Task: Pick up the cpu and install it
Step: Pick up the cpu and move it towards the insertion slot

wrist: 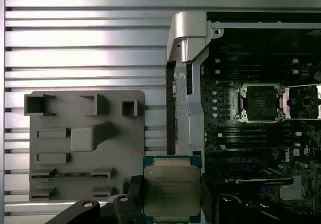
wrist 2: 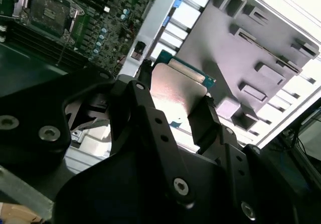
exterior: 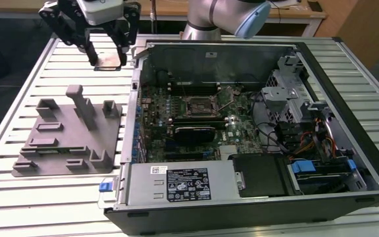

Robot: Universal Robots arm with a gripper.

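Clamping the cpu [wrist: 171,191] by two opposite edges, the black claw [exterior: 109,62] is seen above the ribbed metal counter [exterior: 64,66], near the grey moulded fixture block [exterior: 57,148] and the open computer case [exterior: 216,59]. The chip's flat, square, silvery top is partly covered by the fingers; its underside is hidden.

print on the cpu [wrist: 172,191] is unreadable

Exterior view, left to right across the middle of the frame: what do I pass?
Grey fixture block → motherboard socket → drive cage. The gripper holding the cpu overlaps the fixture block sideways, so it is left out.
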